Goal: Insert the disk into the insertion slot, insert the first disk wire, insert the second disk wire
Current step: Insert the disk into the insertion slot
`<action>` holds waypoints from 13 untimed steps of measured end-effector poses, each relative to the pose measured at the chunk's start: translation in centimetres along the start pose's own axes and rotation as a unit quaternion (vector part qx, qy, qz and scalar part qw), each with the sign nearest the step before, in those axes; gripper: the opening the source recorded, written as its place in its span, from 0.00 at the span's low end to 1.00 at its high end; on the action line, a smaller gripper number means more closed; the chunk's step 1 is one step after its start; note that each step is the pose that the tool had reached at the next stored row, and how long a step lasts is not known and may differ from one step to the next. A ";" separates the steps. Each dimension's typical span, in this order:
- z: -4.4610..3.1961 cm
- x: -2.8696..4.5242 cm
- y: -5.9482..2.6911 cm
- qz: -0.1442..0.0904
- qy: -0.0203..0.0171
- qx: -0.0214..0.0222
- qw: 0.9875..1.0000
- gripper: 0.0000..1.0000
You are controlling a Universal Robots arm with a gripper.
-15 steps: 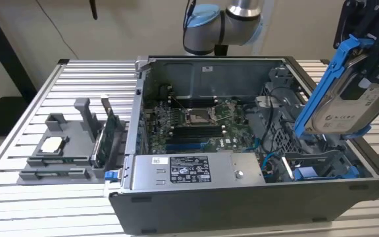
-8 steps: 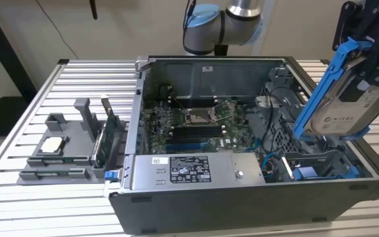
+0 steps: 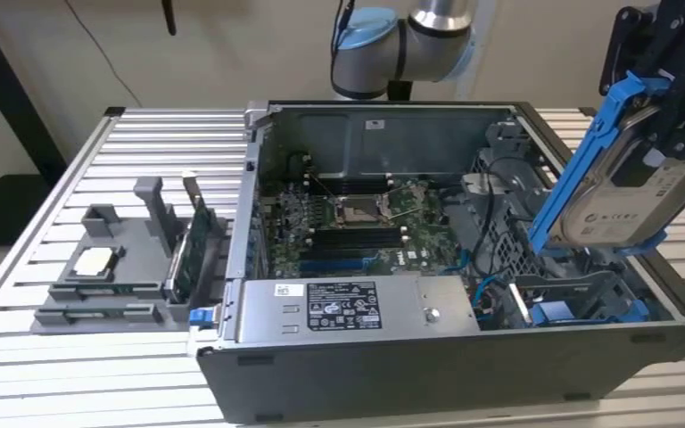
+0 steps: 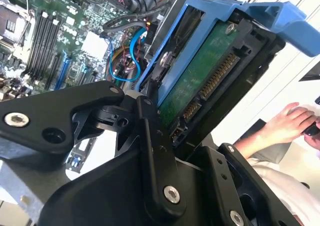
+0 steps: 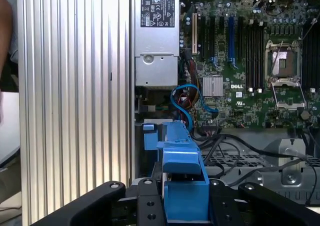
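Note:
My gripper (image 3: 666, 134) is shut on the disk (image 3: 620, 198), a silver-grey drive with a white label in a blue carrier. It hangs tilted above the open computer case, at the exterior view's right. The insertion slot (image 3: 581, 299), a dark bay with blue fittings, lies below the disk's lower end. In the second wrist view the disk's green board (image 4: 200, 78) and its connectors face the camera between black fingers (image 4: 150, 136). In the first wrist view the blue carrier (image 5: 184, 178) sits between the fingers (image 5: 230, 201). Blue disk wires (image 5: 182, 98) curl beside the motherboard.
The grey labelled power-supply box (image 3: 342, 308) sits at the case's front. A grey stand with slots (image 3: 122, 267), holding cards and a chip, is on the slatted table (image 3: 33, 357) at the exterior view's left. A person's hand (image 4: 285, 123) is beside the table.

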State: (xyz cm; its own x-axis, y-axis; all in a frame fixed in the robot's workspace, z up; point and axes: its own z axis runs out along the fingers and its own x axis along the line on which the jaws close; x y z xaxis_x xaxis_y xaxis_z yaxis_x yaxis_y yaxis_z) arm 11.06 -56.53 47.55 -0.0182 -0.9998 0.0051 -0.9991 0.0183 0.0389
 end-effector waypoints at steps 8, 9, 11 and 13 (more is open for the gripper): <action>0.22 0.00 -0.01 0.000 0.001 0.000 1.000 0.33; 0.25 0.00 -0.01 0.000 0.001 0.000 1.000 0.33; 0.32 0.00 -0.02 0.000 0.001 0.000 1.000 0.33; 0.39 0.00 -0.02 0.000 0.001 0.000 1.000 0.33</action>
State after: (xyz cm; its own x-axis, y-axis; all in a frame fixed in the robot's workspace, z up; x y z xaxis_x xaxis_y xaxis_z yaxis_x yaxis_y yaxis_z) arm 11.07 -56.53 47.16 -0.0181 -0.9998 0.0073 -0.9991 0.0183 0.0389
